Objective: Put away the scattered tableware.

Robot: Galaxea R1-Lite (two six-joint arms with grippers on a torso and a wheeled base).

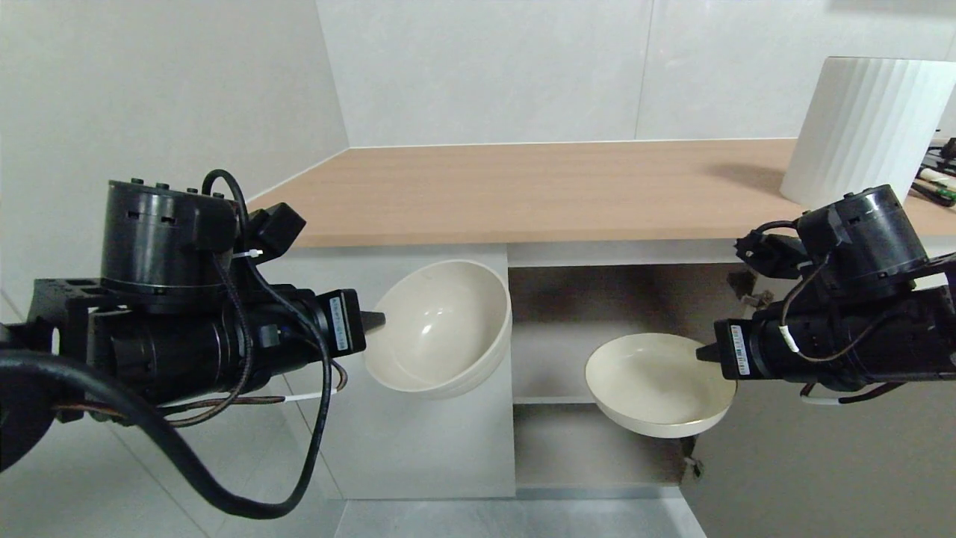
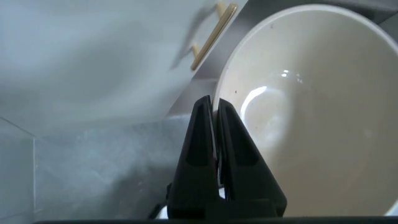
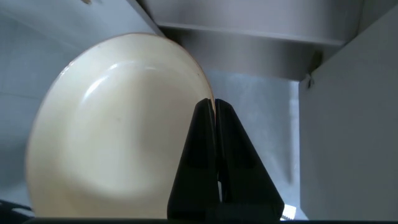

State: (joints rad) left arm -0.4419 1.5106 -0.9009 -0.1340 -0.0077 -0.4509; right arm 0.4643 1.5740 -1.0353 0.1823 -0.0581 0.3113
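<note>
Our left claw [image 1: 377,320] is clamped on the rim of a deep bowl [image 1: 441,329]. It holds the bowl tipped on its side in the air, in front of the closed door [image 1: 418,448] of the cabinet. Our right claw [image 1: 703,353] pinches the rim of a shallow bowl [image 1: 650,381] the same way. It carries that bowl nearly level before the open compartment [image 1: 590,299], at about the height of the shelf [image 1: 545,400] inside.

We judge the step in hand to be stowing both bowls in that compartment. To do it well we would send the shallow bowl in first, low and flat over the shelf, and release only once its base rests there. The deep bowl needs turning upright and shifting toward the opening, since the closed door stands in its path. Rim grips are thin, so slow moves suit us.

Overhead the tabletop [image 1: 523,187] juts out, bearing a ribbed white container [image 1: 866,131] well apart from our work. A hinge [image 1: 754,297] sits near the right arm's wrist.
</note>
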